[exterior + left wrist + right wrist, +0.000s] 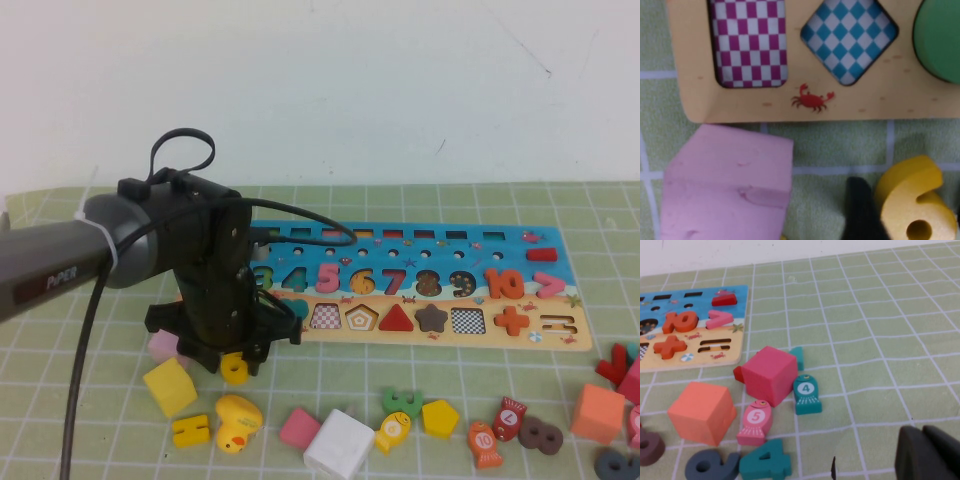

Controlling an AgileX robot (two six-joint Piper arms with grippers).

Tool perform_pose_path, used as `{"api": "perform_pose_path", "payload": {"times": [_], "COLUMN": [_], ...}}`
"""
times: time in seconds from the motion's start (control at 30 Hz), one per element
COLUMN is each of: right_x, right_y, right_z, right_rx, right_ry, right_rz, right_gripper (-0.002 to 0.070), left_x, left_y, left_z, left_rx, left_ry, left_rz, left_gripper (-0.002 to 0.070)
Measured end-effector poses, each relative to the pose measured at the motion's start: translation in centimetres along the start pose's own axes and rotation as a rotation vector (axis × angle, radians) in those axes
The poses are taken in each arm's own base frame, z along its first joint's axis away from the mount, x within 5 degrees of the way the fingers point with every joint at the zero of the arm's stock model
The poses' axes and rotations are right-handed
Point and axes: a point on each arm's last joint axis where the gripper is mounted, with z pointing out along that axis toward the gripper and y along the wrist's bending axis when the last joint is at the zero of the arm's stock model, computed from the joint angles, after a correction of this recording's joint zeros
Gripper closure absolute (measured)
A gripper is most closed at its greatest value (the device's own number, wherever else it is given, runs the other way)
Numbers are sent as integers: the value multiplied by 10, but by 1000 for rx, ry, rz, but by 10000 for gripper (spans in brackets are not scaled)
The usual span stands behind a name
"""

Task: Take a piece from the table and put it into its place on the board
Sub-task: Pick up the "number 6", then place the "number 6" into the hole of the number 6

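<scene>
The puzzle board (570, 335) lies across the middle of the table, with numbers in a row and shape slots below. My left gripper (236, 362) hangs just in front of the board's left end, closing on a yellow number 6 (235, 369). In the left wrist view the 6 (912, 205) sits against one black finger (862, 212); the other finger is out of frame. The board's edge (740, 107) shows there with checked slots. My right gripper (927, 455) is shut and empty over bare mat on the right; it is out of the high view.
A pink block (163, 346) and yellow cube (170, 386) lie by the left gripper. A yellow duck (238, 421), white cube (338, 443) and several small pieces line the front. An orange cube (702, 412), red cube (770, 374) and fish pieces lie at right.
</scene>
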Motion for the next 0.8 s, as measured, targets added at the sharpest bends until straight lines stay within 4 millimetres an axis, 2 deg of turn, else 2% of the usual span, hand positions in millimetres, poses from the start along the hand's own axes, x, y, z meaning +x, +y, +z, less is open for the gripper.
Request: {"api": "perform_pose_path", "payload": {"times": [0.13, 0.4, 0.6, 0.8], "right_x": [0, 0, 0, 0], "right_y": [0, 0, 0, 0], "right_z": [0, 0, 0, 0], "right_rx": [0, 1, 1, 1], "right_ry": [0, 0, 0, 0], "right_rz": [0, -2, -2, -2], "right_gripper": [679, 679, 679, 679], "left_x": [1, 1, -13, -42], "left_y": [1, 1, -13, -41], "left_z": [0, -3, -29, -62], "left_rx": [-6, -12, 93, 337], "left_ry": [13, 29, 1, -205], "left_rz": [31, 68, 152, 180], "left_gripper": [413, 413, 413, 413]}}
